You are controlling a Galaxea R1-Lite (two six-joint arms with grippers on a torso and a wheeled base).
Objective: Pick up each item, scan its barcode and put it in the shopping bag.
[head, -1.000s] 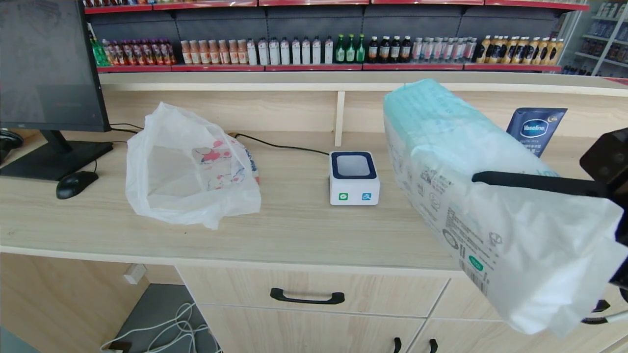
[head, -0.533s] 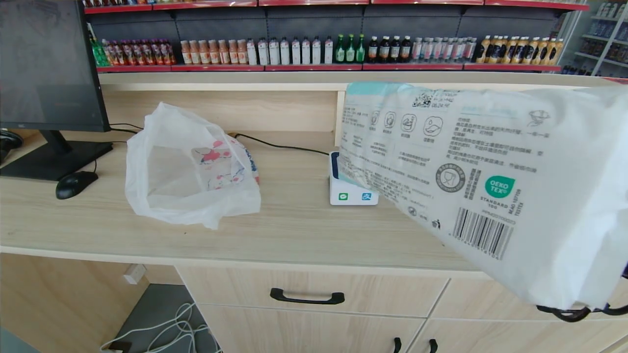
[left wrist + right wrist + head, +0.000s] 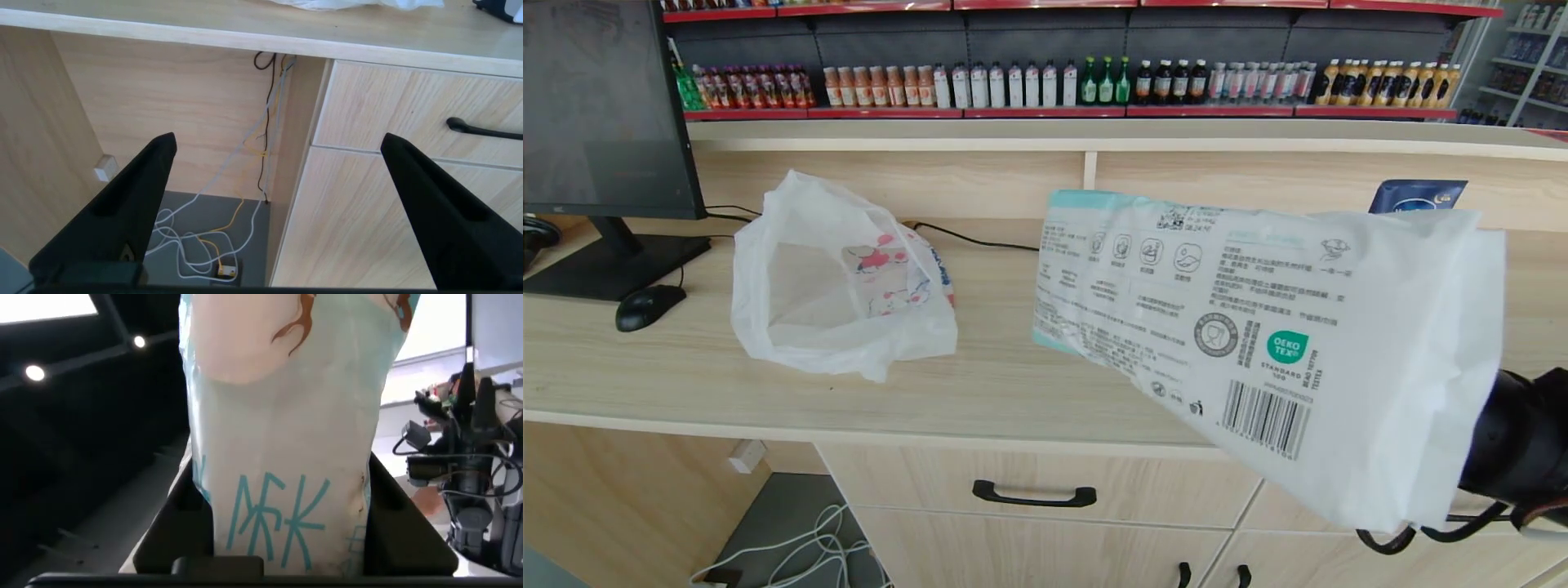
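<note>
Black monitor (image 3: 605, 106) is standing at the far left of the desk (image 3: 1013, 384), with a dark mouse (image 3: 647, 306) sitting just near of its foot. Down low on the left, the left pincer (image 3: 278, 140) is hanging in front of the cabinet under the desk edge. Its two fingers are spread wide and gripping nothing, and loose cables (image 3: 204, 245) are lying on the floor beyond them.

Moving right, the white shopping bag (image 3: 837, 278) is slumping on the desk with its mouth gaping toward the near side. Something with a red and pink print is showing through its right wall. A black cord (image 3: 980, 241) is trailing out from behind the bag toward the right.

Now the big one: the white pack (image 3: 1258, 327) is being held up off the desk, lying long and tilted. Its teal-edged left end is hovering over the middle of the desk, to the right of the bag and apart from it. Its printed face is turning toward the near side, and the barcode (image 3: 1266, 418) is showing on the lower right part. The right pincer (image 3: 282, 482) is clamping the pack's right end, with one finger pressing on each side and the pack bulging out between them.

Far right, a blue pouch (image 3: 1417, 196) is peeking over the pack's top edge, against the back panel of the desk.
</note>
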